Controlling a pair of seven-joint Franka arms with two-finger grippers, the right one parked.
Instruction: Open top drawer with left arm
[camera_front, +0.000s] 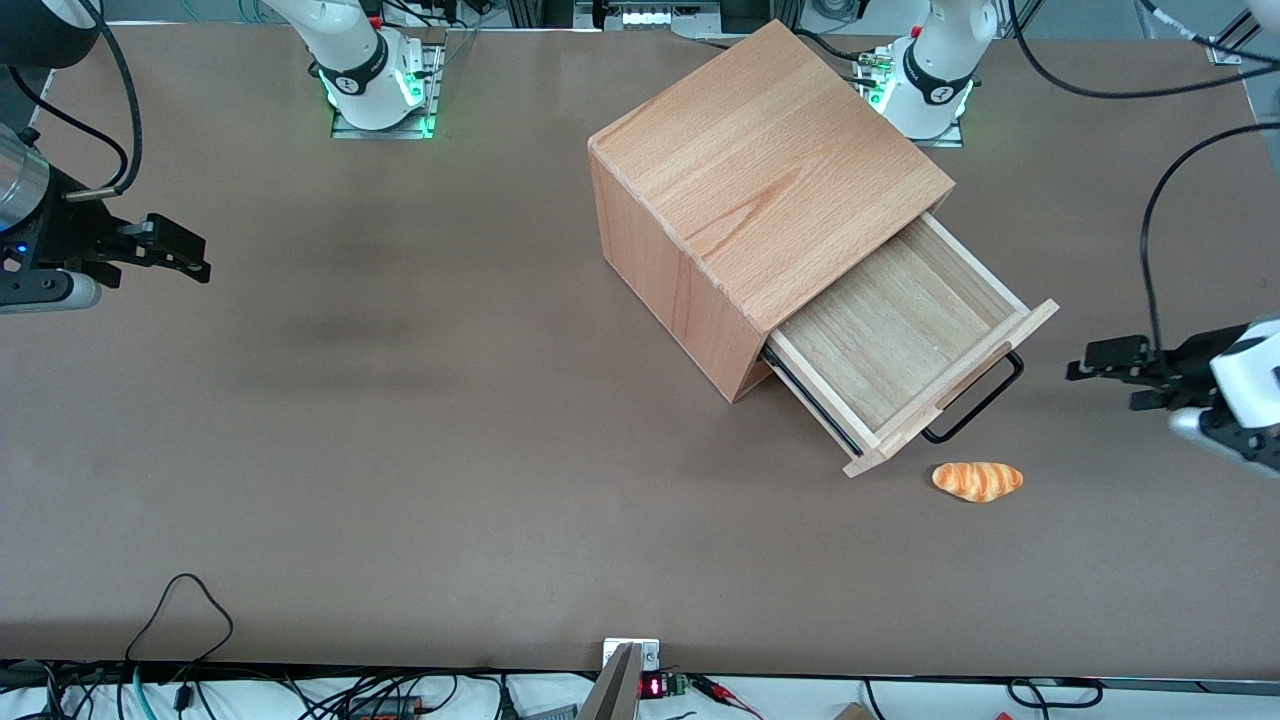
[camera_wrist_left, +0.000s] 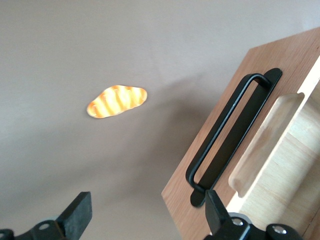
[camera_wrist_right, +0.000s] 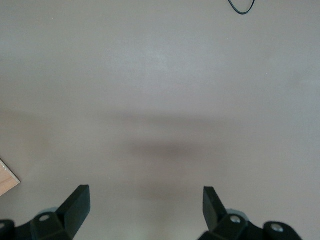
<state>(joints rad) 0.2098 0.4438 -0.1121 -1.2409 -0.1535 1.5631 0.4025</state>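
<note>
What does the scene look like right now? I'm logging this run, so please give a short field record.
top drawer: pulled well out of the cabinet, tray empty
handle: black wire loop on the drawer front, free
left arm pincer: open, holding nothing, apart from the handle, toward the working arm's end of the table
bread roll: on the table, nearer the front camera than the drawer

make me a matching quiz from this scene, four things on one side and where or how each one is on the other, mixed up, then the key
Things:
1. drawer
2. handle
3. bread
4. gripper

States:
A. lying on the table, nearer the front camera than the drawer front
B. pulled out of the cabinet, nothing inside
C. jaws open, holding nothing, hanging clear of the drawer front toward the working arm's end of the table
D. thin black loop fixed on the drawer front

Pairs: 1-B, 2-D, 3-A, 4-C
</note>
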